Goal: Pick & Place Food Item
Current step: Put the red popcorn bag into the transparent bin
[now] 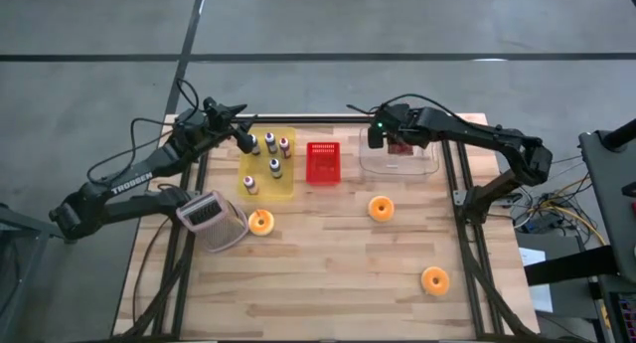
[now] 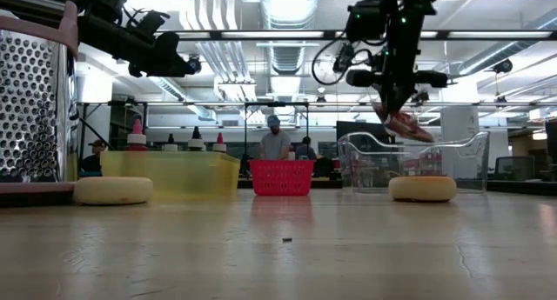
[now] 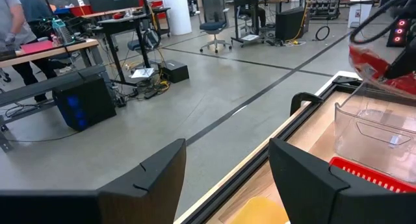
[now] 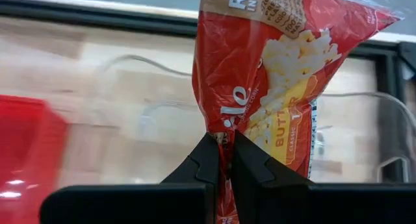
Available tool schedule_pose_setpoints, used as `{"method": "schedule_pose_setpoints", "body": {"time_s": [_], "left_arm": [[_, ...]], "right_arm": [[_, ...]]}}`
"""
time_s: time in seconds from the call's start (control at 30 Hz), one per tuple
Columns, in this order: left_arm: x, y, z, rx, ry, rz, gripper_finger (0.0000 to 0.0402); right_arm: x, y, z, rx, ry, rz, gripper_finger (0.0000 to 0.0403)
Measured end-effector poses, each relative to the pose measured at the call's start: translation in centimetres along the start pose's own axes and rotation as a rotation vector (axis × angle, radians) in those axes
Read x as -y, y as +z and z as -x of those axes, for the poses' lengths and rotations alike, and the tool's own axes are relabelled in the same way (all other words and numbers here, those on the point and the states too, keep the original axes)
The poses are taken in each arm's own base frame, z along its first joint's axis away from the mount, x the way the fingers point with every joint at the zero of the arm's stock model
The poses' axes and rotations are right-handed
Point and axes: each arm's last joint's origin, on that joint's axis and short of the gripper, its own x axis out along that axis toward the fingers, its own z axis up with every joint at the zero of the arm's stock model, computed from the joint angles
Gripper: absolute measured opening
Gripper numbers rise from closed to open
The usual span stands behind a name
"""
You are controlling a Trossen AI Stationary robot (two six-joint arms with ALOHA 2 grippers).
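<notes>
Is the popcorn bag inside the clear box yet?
Not yet. The right pincer is shut on the popcorn bag, holding it above the clear box.

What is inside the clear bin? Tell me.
The clear bin looks nearly empty through its walls. The right gripper, shut on a red popcorn bag, hangs over it. A yellow disc in front hides its floor.

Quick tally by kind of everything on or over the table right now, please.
Doughnuts: 3
Small bottles in the yellow tray: 5
Red basket: 1
Clear bin: 1
Grater: 1
Popcorn bag, pinched in the right gripper: 1
Yellow tray: 1
Total: 13
</notes>
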Motion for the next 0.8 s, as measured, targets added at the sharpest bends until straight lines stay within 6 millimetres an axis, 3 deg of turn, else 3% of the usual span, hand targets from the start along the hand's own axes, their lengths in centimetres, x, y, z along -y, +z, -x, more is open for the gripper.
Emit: {"method": "schedule_pose_setpoints", "body": {"time_s": [0.23, 0.5, 0.8], "left_arm": [[0.0, 0.0, 0.0, 0.0, 0.0, 0.0, 0.0223], [0.0, 0.0, 0.0, 0.0, 0.0, 0.0, 0.0223], [0.0, 0.0, 0.0, 0.0, 0.0, 0.0, 0.0223]], "right_arm": [[1.0, -1.8, -2.4, -0.113, -0.008, 0.012, 0.0013], [1.5, -4.1, -5.4, -0.114, 0.024, -0.001, 0.0013], [2.5, -5.6, -7.2, -0.163, 0.035, -0.038, 0.0013]]}}
